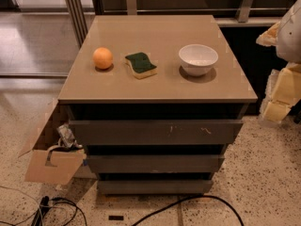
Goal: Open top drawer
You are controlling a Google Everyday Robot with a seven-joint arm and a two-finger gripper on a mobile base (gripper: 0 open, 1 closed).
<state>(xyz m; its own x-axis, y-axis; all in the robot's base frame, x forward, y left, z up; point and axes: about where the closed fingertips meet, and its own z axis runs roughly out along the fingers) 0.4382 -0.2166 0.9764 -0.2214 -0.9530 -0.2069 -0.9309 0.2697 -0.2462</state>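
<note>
The top drawer (pixel 141 132) is the widest dark grey front, just under the tan top of the cabinet (pixel 155 91). It has no handle and bears small pale scuff marks right of centre. A dark gap lies above its front, and none of its inside shows. My gripper (pixel 278 106) is at the right edge of the camera view, pale yellow and white. It hangs beside the cabinet's right front corner, apart from the drawer and well above its level.
An orange (pixel 102 58), a green and yellow sponge (pixel 140 64) and a white bowl (pixel 198 59) sit on the cabinet. Two shorter drawer fronts (pixel 155 163) lie below the top drawer. A cardboard box (pixel 51 161) stands at the left. Black cables (pixel 197 200) lie on the floor in front.
</note>
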